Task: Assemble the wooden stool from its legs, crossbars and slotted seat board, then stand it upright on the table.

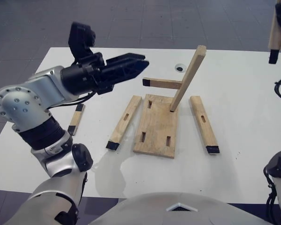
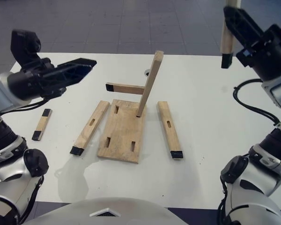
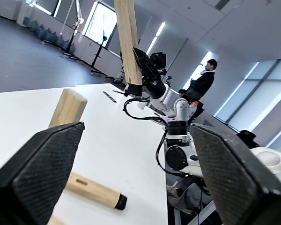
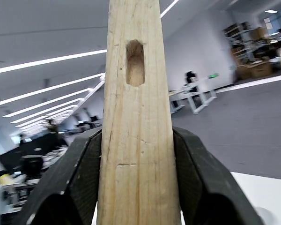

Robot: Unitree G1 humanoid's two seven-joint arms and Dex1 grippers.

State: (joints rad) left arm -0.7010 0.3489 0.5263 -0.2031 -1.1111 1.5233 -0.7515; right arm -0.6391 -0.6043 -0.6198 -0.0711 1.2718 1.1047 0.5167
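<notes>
The slotted seat board point(image 2: 121, 137) lies flat mid-table. One leg point(image 2: 150, 84) stands tilted in its far right slot. A crossbar sticks out from this leg, above the table behind the board. A second leg point(image 2: 90, 127) lies left of the board and a third point(image 2: 170, 129) lies right of it, each with a black tip. A short crossbar point(image 2: 42, 124) lies at the far left. My left gripper point(image 1: 140, 65) hovers open above the table, left of the standing leg, holding nothing. My right gripper point(image 2: 239, 23) is raised high at the far right, shut on a further wooden leg point(image 4: 138, 140) that hangs black tip down.
A round cable hole point(image 1: 179, 68) sits in the white table point(image 1: 243, 84) behind the parts. Bare tabletop stretches to the right of the parts and along the front edge. Dark floor lies beyond the far edge.
</notes>
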